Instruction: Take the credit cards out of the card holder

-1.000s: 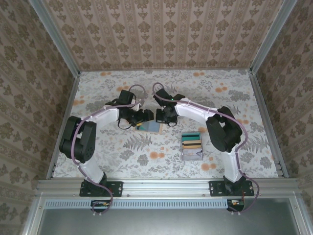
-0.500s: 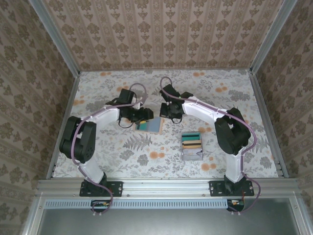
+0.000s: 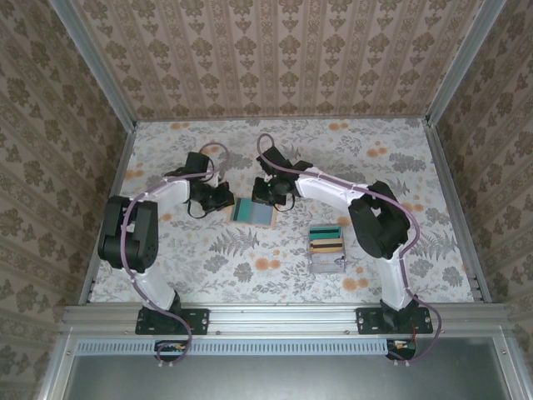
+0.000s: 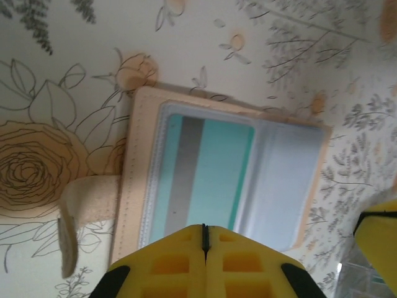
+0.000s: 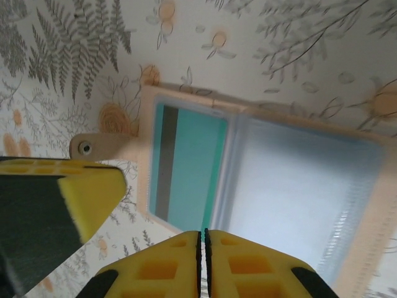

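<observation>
Tan bifold card holder (image 3: 252, 212) open, flat on floral counter (image 3: 391, 167). Thin teal plastic card (image 4: 211, 174) in slot: probably light, stiff, slick; pinch edge. Left claw (image 4: 205, 231) and right claw (image 5: 201, 236) closed, empty.

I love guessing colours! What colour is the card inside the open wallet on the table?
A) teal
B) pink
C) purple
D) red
A: the card sitting in the open card holder is teal, with a grey stripe down one side.
</observation>
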Controlling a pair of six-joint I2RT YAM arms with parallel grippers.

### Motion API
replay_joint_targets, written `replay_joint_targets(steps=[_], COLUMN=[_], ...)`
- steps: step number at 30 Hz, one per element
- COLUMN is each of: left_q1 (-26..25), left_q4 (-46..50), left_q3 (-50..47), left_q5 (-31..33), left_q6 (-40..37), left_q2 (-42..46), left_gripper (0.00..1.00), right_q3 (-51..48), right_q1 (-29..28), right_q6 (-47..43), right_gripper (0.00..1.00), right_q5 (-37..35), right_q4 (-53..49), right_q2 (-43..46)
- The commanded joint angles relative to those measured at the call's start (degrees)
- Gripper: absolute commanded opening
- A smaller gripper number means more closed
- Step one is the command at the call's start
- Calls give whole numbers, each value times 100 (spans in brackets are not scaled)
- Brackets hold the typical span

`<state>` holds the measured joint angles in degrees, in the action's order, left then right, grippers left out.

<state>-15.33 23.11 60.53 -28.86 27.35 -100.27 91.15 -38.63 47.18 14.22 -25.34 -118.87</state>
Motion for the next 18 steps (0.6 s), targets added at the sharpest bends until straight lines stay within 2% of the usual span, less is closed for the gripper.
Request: replay_joint_targets(steps=[1, 18], left_q1=[15, -82], left_q4=[141, 347], left_q3=[23, 113], left_q5=[140, 397], left_q6=[-81, -45], left_q2=[-215, -592], left_gripper=[2, 0], right_q3=[198, 350], right_q1=[-60, -73], right_q6=[218, 435], right_gripper=[15, 16], right_q5=[399, 574], right_q4=[159, 127], right_q2=[-244, -747])
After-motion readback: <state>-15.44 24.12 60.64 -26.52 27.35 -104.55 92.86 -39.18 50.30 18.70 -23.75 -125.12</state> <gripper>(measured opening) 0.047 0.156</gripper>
